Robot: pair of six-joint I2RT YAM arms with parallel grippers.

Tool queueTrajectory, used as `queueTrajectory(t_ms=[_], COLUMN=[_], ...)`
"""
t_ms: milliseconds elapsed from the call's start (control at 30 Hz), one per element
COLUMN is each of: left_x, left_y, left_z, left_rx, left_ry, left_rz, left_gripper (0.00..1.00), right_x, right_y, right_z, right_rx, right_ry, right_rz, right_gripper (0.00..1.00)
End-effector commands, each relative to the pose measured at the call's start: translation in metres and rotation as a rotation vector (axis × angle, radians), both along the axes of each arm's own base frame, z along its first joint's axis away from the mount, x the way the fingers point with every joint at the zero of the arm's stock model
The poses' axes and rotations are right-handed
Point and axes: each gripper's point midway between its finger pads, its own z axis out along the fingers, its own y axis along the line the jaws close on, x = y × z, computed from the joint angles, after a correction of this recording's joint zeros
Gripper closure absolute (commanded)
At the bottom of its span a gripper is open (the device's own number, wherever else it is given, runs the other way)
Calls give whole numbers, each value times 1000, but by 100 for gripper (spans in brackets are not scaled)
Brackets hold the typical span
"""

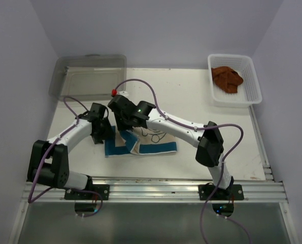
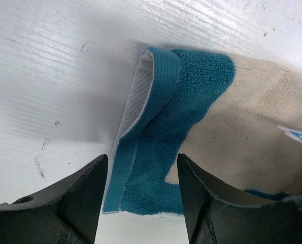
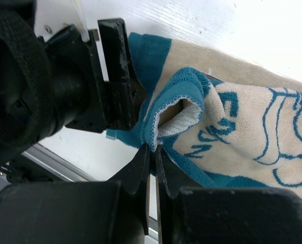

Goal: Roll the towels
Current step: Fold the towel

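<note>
Nearest the arms, the cream towel [image 1: 152, 144] lies mostly flat on the counter [image 1: 191, 91], with just its left blue edge curled up a bit. The right fingers [image 3: 140, 170] are pinched shut on that curl. The left fingers [image 2: 85, 195] sit roughly half open, straddling the same edge and gripping nothing. So I'd say roll one has barely started. Way at the back, the rust-brown towel [image 1: 227, 79] is bunched in the white mesh basket [image 1: 255, 86], not rolled at all.
</note>
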Motion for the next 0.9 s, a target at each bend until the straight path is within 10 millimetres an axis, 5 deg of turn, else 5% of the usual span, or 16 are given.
queueTrajectory(t_ms=[0,433,567,733,867], left_x=[1,-6,-10,-15,-13], left_y=[-3,5,35,51,57], left_z=[2,-1,8,30,51], left_rx=[-24,8,165,200,211], left_ry=[-4,9,17,-18,-63], left_rz=[-23,-7,62,181,228], left_gripper=[39,39,36,35,34], right_x=[3,7,10,11,7], right_y=[18,36,42,50,61], right_z=[16,-14,-20,-26,-30], right_rx=[58,45,40,42,72], right_ry=[-12,25,29,38,60], right_rz=[-2,6,7,20,51], right_gripper=[100,100,100,100,70])
